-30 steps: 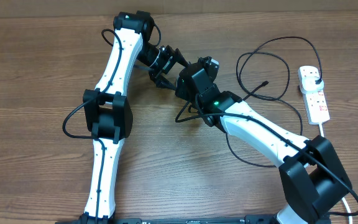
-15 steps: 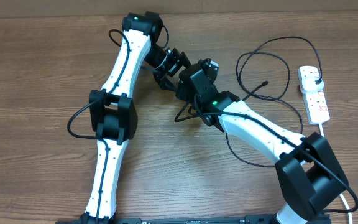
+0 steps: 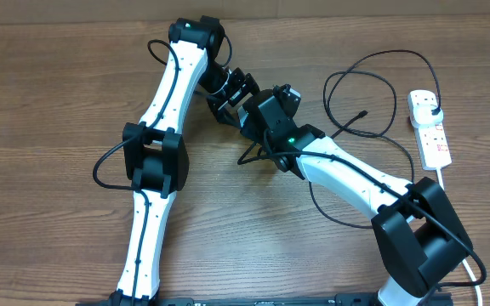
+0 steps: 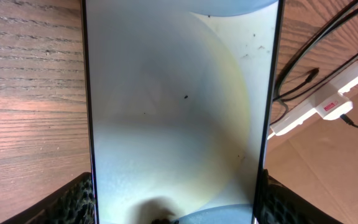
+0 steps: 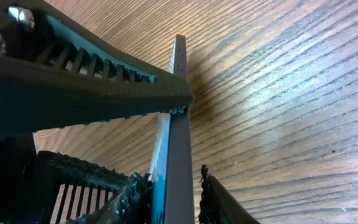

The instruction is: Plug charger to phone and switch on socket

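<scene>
The left end effector (image 4: 176, 196) clamps the phone (image 4: 173, 106) across its long edges, over the middle of the worktop (image 3: 58, 85) and nearer the far edge. The right end effector (image 5: 169, 199) straddles the phone's thin side with a jaw near each face; whether they press yet cannot be told. This looks like a shared grip or a handover. The right one should seat squarely on the flat faces and leave the port end free, and the left should release only once that hold is firm. Further right, the charger (image 3: 373, 85) lies in loose loops, its plug tip (image 3: 362, 113) near the right forearm, which crosses one loop. The socket (image 3: 430, 127) sits by the right edge, well apart.
</scene>
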`<state>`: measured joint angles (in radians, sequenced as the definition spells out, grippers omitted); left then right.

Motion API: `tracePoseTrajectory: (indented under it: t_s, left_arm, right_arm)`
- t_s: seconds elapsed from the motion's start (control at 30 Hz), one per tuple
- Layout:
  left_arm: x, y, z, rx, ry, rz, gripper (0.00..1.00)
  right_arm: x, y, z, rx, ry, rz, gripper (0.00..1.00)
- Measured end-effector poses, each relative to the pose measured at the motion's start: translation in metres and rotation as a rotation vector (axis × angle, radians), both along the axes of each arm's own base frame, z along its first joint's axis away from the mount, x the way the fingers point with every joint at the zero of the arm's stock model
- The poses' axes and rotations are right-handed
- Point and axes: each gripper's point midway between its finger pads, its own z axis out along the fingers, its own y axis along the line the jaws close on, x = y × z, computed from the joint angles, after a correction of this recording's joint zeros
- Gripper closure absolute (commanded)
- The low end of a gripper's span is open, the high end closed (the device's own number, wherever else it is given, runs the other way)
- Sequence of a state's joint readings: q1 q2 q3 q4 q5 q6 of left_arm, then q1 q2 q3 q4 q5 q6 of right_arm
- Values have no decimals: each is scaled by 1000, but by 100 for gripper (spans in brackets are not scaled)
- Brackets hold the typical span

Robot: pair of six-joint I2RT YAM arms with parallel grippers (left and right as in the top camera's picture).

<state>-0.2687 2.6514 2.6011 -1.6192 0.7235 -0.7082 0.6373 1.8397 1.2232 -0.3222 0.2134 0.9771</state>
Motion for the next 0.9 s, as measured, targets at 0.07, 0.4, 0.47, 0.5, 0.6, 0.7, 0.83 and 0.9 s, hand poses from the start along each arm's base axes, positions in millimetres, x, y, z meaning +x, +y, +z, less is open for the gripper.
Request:
tracePoseTrajectory:
  t_s: [0.07,0.4,0.47,0.5,0.6,0.7,0.83,0.9]
  left_arm:
    - [0,0,0,3,-1,0,49]
    - [0,0,0,4,-1,-1,49]
    - [0,1,-1,9,0,2,47]
    - [0,1,-1,12,2,4,47]
    - [-1,0,-2,24,6,8,46]
    - [-1,0,-3,29,7,8,46]
    - [-1,0,-2,27,10,11,46]
    - [-1,0,-2,27,9,11,45]
  right_arm:
    - [0,0,0,9,5,-12,72]
    - [0,1,0,41,15,-39,80]
    - [0,1,0,44,16,-42,81]
    - [-1,2,0,47,18,-42,82]
    - [-1,2,0,51,21,-42,85]
    - [-1,3,0,53,22,-42,88]
    - [-1,4,1,75,27,-52,91]
    - [-2,4,0,76,33,-52,92]
